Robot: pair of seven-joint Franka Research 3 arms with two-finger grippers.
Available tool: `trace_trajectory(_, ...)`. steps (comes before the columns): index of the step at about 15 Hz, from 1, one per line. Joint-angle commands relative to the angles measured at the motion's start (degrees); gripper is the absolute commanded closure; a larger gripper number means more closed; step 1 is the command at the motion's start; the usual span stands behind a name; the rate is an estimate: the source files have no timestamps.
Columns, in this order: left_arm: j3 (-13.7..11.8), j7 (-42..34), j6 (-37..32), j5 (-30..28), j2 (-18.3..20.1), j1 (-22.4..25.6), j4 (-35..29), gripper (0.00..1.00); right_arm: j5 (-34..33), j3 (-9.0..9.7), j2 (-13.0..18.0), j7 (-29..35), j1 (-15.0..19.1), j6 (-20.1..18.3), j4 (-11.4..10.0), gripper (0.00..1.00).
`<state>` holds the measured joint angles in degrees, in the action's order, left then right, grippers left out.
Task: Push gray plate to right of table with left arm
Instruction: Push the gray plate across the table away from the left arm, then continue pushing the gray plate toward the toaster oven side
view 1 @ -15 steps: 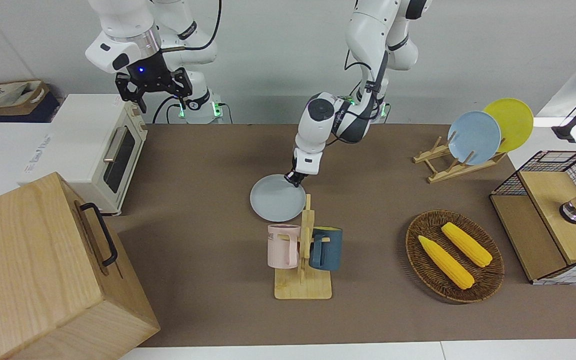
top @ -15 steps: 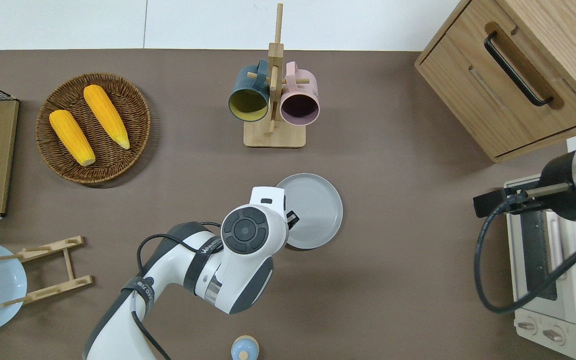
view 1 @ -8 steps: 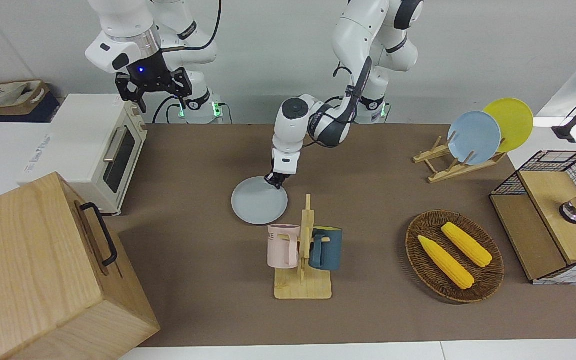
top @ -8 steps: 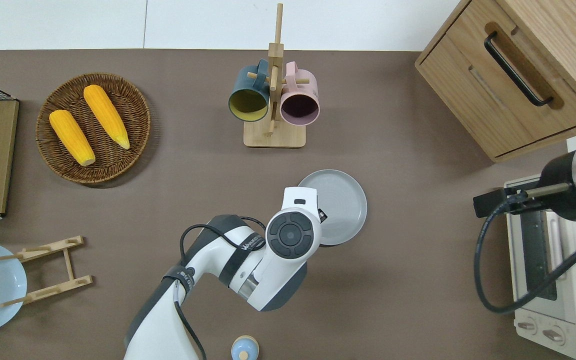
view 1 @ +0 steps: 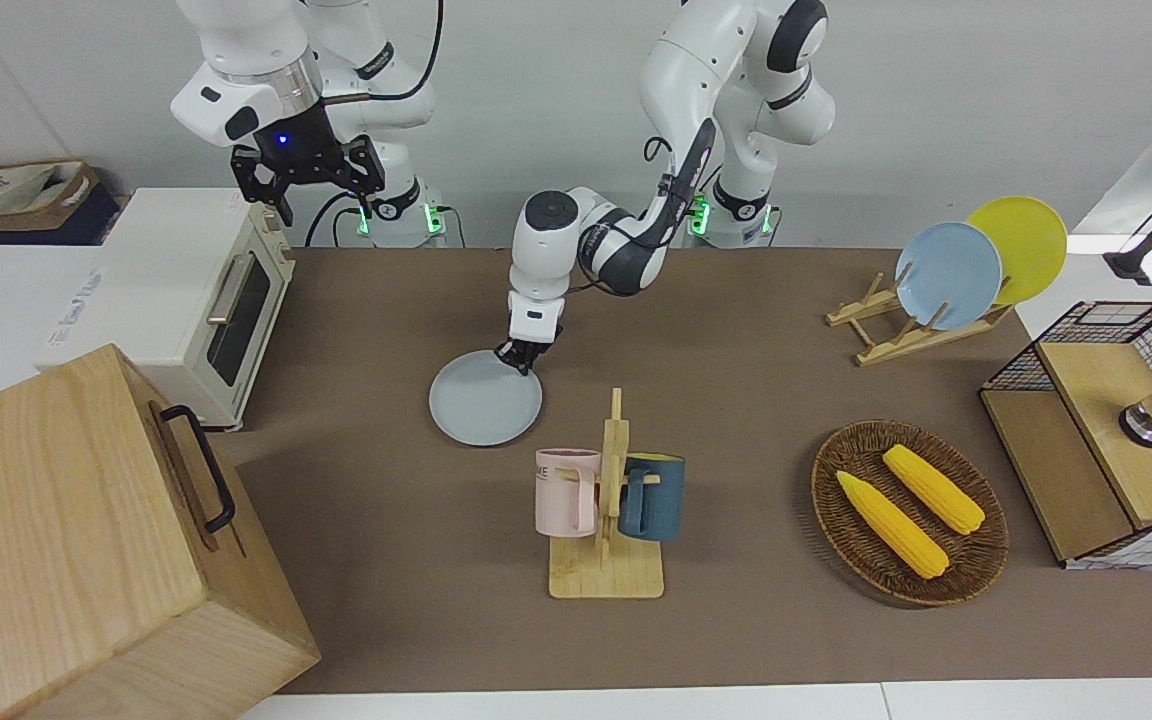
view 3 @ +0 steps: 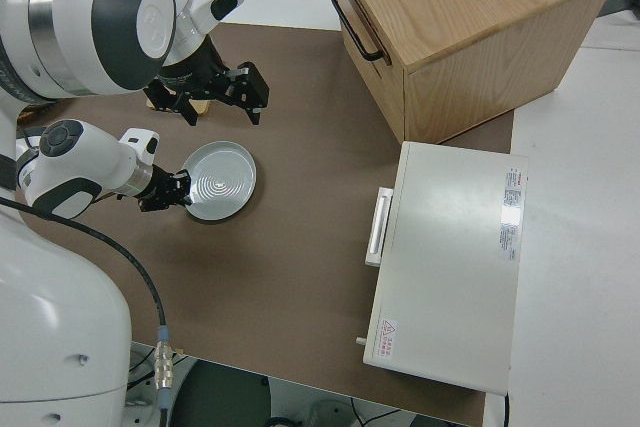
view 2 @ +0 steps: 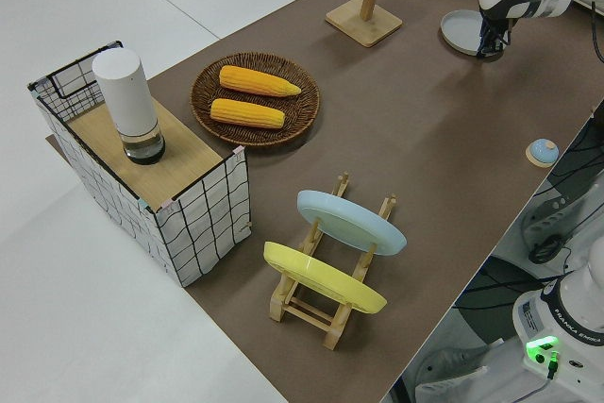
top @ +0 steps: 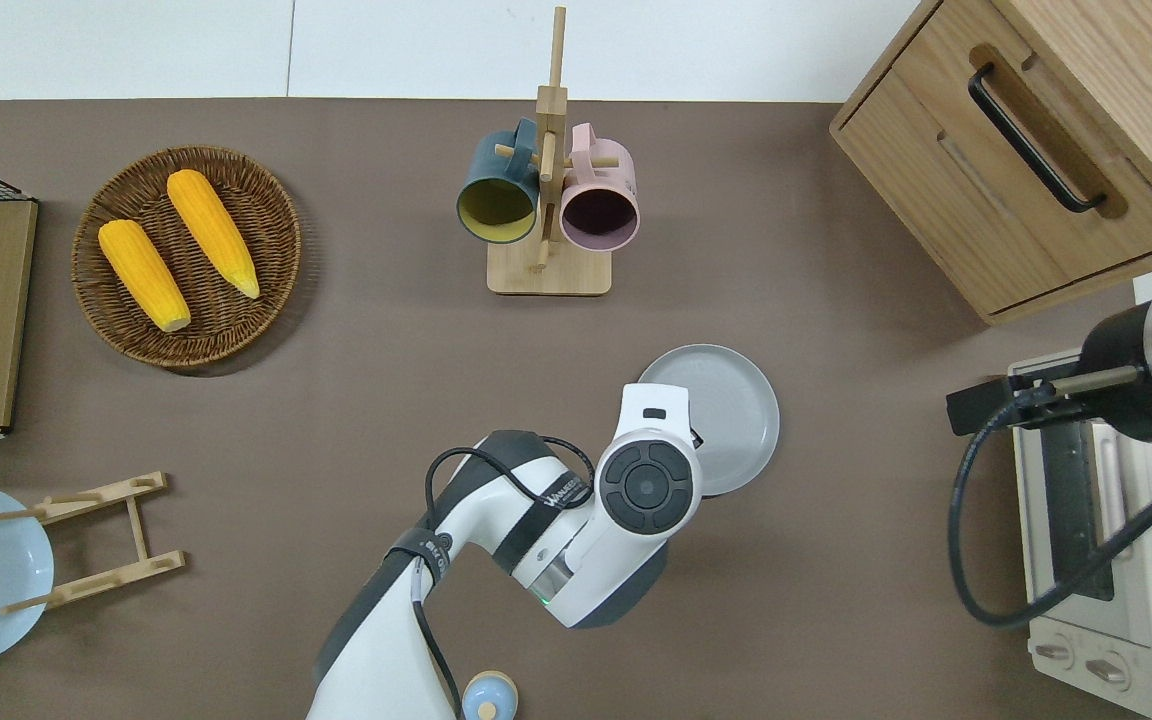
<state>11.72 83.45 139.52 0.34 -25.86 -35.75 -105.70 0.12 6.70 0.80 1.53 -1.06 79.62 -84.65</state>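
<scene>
Gray plate (top: pixel 731 405) flat on the table (top: pixel 836 560), nearer the robots than the mug rack (top: pixel 548 270), at roughly its 5 o'clock in the overhead view. Left gripper (view 1: pixel 519 358) low, touching the plate's rim at 8 o'clock; fingers shut. Right arm parked, its gripper (view 1: pixel 306 172) spread wide.
</scene>
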Motion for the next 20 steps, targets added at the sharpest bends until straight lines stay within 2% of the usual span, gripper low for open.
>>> trace_trajectory(1,-0.82,2.76,-0.21,0.80,-7.35,-3.79,6.37,1.00,0.23,0.77,0.17,0.14,1.15,-0.87,0.45,0.017)
trace_trajectory(5,-0.91,6.97,-0.47,4.65,-10.26,-5.90,10.60,1.00,0.23,0.77,0.17,0.14,1.15,-0.96,0.45,0.017)
trace_trajectory(13,-1.08,7.60,-1.17,5.81,-9.65,-6.00,10.96,0.99,0.23,0.77,0.17,0.14,1.15,-0.87,0.45,0.017)
trace_trajectory(14,-1.08,7.43,-1.35,5.81,-9.39,-5.73,11.13,0.92,0.23,0.86,0.17,0.14,1.15,-0.96,0.45,0.017)
trace_trajectory(15,-1.17,7.34,-1.61,5.81,-8.77,-5.56,11.13,0.80,0.23,0.77,0.17,0.14,1.15,-0.96,0.45,0.017)
trace_trajectory(16,-1.17,7.25,-1.79,5.81,-8.51,-5.56,11.13,0.57,0.23,0.77,0.17,0.05,1.15,-0.87,0.45,0.017)
trace_trajectory(18,-1.26,7.16,-2.84,5.81,-7.46,-5.56,11.13,0.38,0.23,0.77,0.17,0.14,1.15,-0.87,0.45,0.017)
trace_trajectory(19,-1.43,7.08,-3.19,5.81,-6.93,-5.38,11.13,0.32,0.23,0.77,0.17,0.14,1.15,-0.87,0.45,0.017)
trace_trajectory(20,-1.52,6.99,-3.72,5.90,-6.05,-4.34,11.22,0.21,0.23,0.77,0.17,0.14,1.15,-0.87,0.45,0.017)
